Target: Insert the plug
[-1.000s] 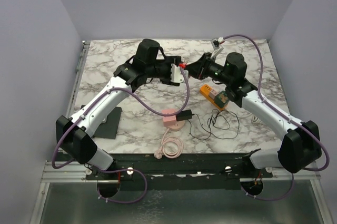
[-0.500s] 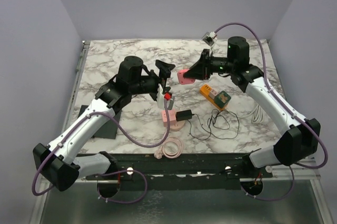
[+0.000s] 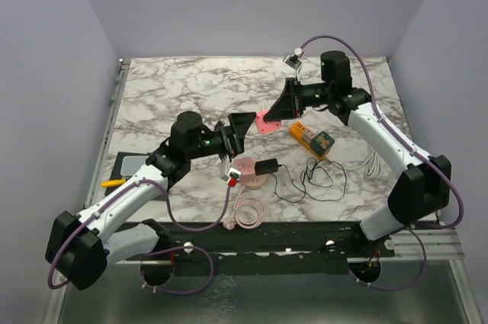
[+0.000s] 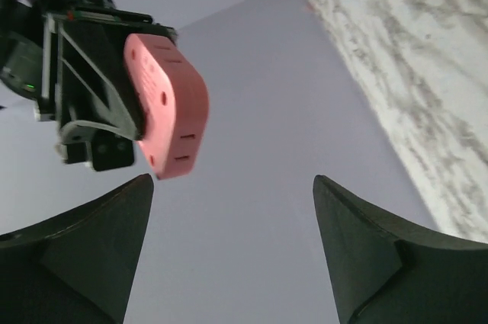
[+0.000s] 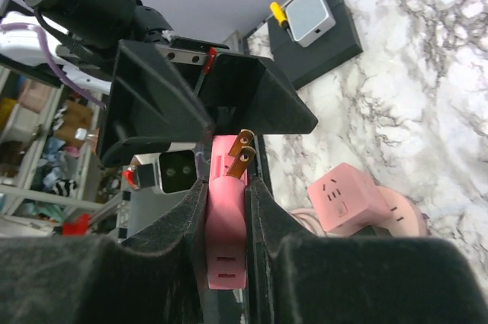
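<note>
The pink plug [image 5: 225, 236] sits between the fingers of my right gripper [image 5: 227, 187], which is shut on its flat sides, with two brass prongs [image 5: 244, 152] sticking out past the fingertips. In the top view the right gripper [image 3: 276, 113] holds the plug [image 3: 264, 123] in the air above the table's middle. My left gripper [image 3: 238, 130] stands open just left of it, apart from it, fingers pointing at the plug. In the left wrist view the plug [image 4: 169, 107] hangs beyond the open left gripper [image 4: 232, 181]. A pink socket cube [image 3: 244, 167] rests on the table below.
A black adapter [image 3: 267, 165] with thin black wire lies beside the cube, and a coiled pink cord [image 3: 247, 213] lies near the front edge. An orange box [image 3: 309, 138] sits right of centre. A black pad [image 3: 131, 164] with a grey device and a yellow marker [image 3: 110, 183] lies at the left.
My left gripper has opened, let go of the plug and drawn back toward the near left. The right gripper keeps the plug and has turned slightly.
</note>
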Controlling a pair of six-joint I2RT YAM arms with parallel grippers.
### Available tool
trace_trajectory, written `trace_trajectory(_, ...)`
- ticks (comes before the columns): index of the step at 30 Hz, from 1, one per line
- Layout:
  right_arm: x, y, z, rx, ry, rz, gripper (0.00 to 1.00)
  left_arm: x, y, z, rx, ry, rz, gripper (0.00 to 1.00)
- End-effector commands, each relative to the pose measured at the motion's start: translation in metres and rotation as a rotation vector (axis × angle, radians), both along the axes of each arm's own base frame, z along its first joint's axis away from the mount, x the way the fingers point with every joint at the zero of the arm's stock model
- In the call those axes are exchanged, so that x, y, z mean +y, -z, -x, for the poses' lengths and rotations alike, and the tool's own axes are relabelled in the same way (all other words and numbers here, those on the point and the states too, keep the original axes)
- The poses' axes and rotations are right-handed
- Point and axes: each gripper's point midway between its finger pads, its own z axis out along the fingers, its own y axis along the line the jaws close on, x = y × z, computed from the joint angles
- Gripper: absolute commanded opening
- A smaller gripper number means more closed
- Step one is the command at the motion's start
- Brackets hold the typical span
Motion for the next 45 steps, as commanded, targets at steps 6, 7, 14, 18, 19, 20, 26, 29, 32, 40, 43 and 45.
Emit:
trace_trajectory(6,-0.011,-0.009,-0.012,-0.086,0.025,0.046,0.05,0.002,-0.074,0.000,0.208,-0.082,0.267,0.99)
trace_trajectory(7,-0.014,-0.008,-0.016,-0.121,0.047,0.066,0.05,0.004,-0.074,-0.001,0.368,-0.126,0.291,0.99)
trace_trajectory(14,-0.030,-0.005,-0.020,-0.392,0.044,0.165,0.05,-0.006,-0.055,0.025,1.245,-0.315,0.228,0.99)
trace_trajectory(18,-0.035,-0.010,-0.007,-0.520,0.003,0.151,0.05,-0.015,-0.050,0.033,1.594,-0.304,0.208,0.86)
trace_trajectory(19,-0.036,-0.013,-0.004,-0.544,-0.003,0.148,0.05,-0.016,-0.046,0.035,1.661,-0.301,0.189,0.81)
trace_trajectory(20,-0.037,-0.015,-0.002,-0.564,-0.006,0.146,0.05,-0.017,-0.040,0.039,1.724,-0.296,0.157,0.77)
trace_trajectory(26,-0.035,-0.016,0.003,-0.587,-0.034,0.166,0.05,-0.029,-0.027,0.038,1.905,-0.284,0.090,0.64)
trace_trajectory(29,-0.032,-0.010,0.004,-0.586,-0.039,0.183,0.05,-0.034,-0.035,0.035,1.934,-0.252,0.091,0.63)
trace_trajectory(32,-0.032,-0.008,0.003,-0.588,-0.036,0.193,0.05,-0.037,-0.040,0.038,1.947,-0.209,0.084,0.62)
trace_trajectory(40,-0.024,-0.011,0.007,-0.596,-0.067,0.179,0.06,-0.042,-0.038,0.035,1.975,-0.186,0.073,0.54)
trace_trajectory(43,-0.022,-0.009,0.007,-0.593,-0.079,0.177,0.06,-0.045,-0.035,0.028,1.982,-0.195,0.079,0.49)
trace_trajectory(45,-0.019,-0.007,0.009,-0.591,-0.088,0.174,0.06,-0.048,-0.035,0.024,1.991,-0.196,0.080,0.45)
